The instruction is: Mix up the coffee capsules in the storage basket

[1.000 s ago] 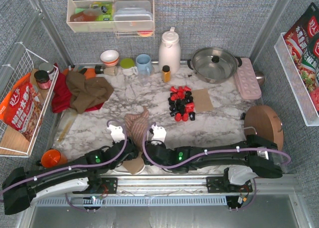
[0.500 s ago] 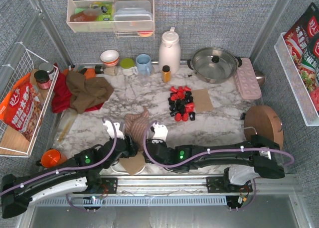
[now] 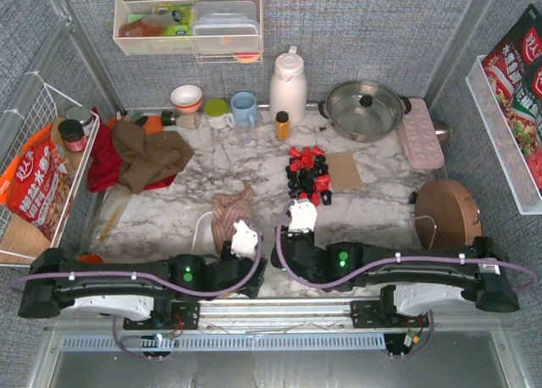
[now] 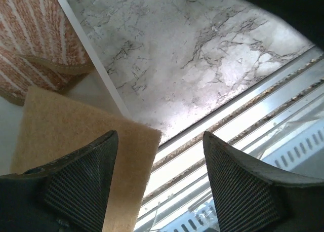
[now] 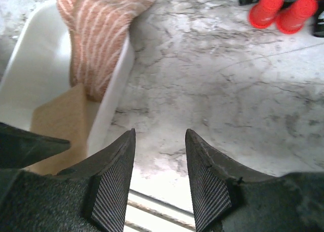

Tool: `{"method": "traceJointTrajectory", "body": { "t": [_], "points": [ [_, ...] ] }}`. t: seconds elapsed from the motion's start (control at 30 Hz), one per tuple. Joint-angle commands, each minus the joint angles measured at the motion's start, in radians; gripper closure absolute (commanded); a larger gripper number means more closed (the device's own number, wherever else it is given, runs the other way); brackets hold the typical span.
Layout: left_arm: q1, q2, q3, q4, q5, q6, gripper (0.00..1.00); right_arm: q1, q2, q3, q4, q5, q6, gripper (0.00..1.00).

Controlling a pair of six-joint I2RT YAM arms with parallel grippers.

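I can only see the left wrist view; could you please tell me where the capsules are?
Observer: The capsules sit in a heap on the table, none of them in the basket.
Operator: Thank you. Is the right gripper holding one?
Observer: No, it is open and empty, over the table beside the basket.
Operator: Which colours are in the heap?
Observer: Red and black, next to a tan card.

Capsules [image 3: 306, 178] on table [image 3: 161, 206], beyond basket [image 5: 30, 75]
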Motion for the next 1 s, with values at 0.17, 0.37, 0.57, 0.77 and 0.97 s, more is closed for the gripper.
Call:
{"method": "traceJointTrajectory", "body": {
  "t": [0.17, 0.37, 0.57, 0.77, 0.97],
  "points": [
    [-0.070, 0.147, 0.095, -0.191, -0.156, -0.056, 0.23, -0.004, -0.094, -0.072, -0.059, 0.060, -0.001, 0.51],
    [-0.079, 0.171, 0.082, -0.192, -0.185, -0.058, 0.30, -0.004, -0.098, -0.084, -0.056, 0.056, 0.005, 0.51],
    [-0.083, 0.124, 0.082, -0.150, -0.204, -0.038, 0.53, -0.004, -0.100, -0.091, -0.056, 0.058, 0.009, 0.51],
    [-0.083, 0.076, 0.079, -0.150, -0.231, -0.040, 0.77, -0.004, -0.094, -0.086, -0.055, 0.059, 0.011, 0.51],
    [-0.083, 0.030, 0.096, -0.260, -0.310, -0.141, 1.00, -0.006, -0.093, -0.087, -0.056, 0.066, 0.010, 0.51]
  ]
}}
